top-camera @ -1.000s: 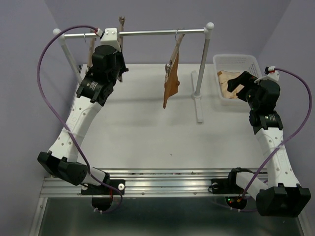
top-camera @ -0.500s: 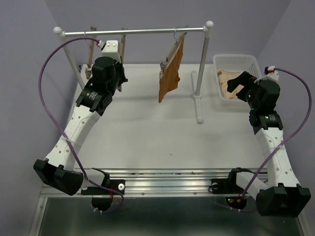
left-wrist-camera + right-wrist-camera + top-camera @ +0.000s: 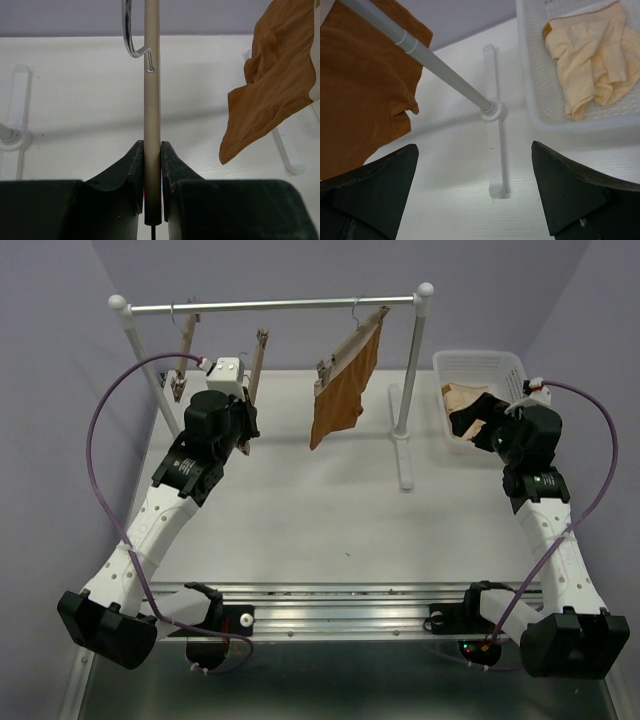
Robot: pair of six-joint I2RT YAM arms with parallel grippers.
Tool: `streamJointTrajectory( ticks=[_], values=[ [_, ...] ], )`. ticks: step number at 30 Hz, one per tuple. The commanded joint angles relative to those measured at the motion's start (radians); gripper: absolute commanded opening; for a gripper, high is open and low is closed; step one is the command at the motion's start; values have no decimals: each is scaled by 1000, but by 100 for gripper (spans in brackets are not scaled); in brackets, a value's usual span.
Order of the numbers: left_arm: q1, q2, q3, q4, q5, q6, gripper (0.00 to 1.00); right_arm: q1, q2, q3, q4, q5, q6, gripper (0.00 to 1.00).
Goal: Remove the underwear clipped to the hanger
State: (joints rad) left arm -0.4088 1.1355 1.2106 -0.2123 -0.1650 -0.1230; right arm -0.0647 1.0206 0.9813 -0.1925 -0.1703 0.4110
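Below rail (image 3: 290, 306), left tool (image 3: 152, 150): clamped on hanger (image 3: 151, 100)
right tool (image 3: 474, 150): spread wide, empty
underwear (image 3: 590, 65): lying in basket (image 3: 535, 100)

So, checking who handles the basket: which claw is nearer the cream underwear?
Right. The right claw hangs open just beside the basket holding the cream underwear; the left claw is far across the table, shut on a bare hanger.

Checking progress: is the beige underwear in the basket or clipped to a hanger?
In the basket: the beige underwear lies crumpled inside the white basket, with nothing clipped to it.
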Motion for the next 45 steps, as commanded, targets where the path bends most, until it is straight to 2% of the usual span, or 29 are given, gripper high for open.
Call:
streamJointTrajectory(
  ticks=[1, 4, 9, 13, 17, 19, 27, 31, 33, 38, 39, 41, 43, 45],
  values=[
    [-1, -95, -48, 96, 30, -47, 0, -3, -25, -16, 68, -109, -28, 100],
    [-2, -108, -33, 85, -8, -56, 0, -3, -24, -10, 68, -107, -15, 100],
    [-1, -42, 121, 50, -71, -23, 0, -3, -19, -9, 68, -98, 5, 100],
    [10, 99, 292, -42, -178, 2, 0, -3, -20, -6, 59, -72, 3, 100],
    [27, 213, 432, -107, -212, 43, 0, -3, -27, -6, 44, -38, 0, 100],
    [54, 269, 498, -142, -217, 49, 0, -3, -31, -4, 36, -32, -1, 100],
    [154, 382, 581, -154, -215, 82, 0, -3, -42, 0, 21, 2, -18, 100],
    [208, 409, 598, -165, -140, 80, 1, -3, -42, 7, 14, 14, -21, 100],
    [214, 421, 601, -165, -142, 85, 11, -3, -43, 3, 14, 17, -23, 100],
    [234, 460, 632, -179, -127, 118, 13, -3, -51, -6, 15, 23, -24, 100],
    [234, 460, 633, -180, -104, 118, 16, -3, -51, -10, 15, 25, -24, 100],
    [235, 458, 629, -185, -91, 118, 32, -3, -57, -10, 15, 25, -26, 100],
    [235, 451, 623, -185, -79, 118, 35, -3, -60, -15, 15, 29, -26, 100],
    [234, 442, 618, -185, -73, 118, 42, -3, -65, -16, 15, 29, -26, 100]
  ],
)
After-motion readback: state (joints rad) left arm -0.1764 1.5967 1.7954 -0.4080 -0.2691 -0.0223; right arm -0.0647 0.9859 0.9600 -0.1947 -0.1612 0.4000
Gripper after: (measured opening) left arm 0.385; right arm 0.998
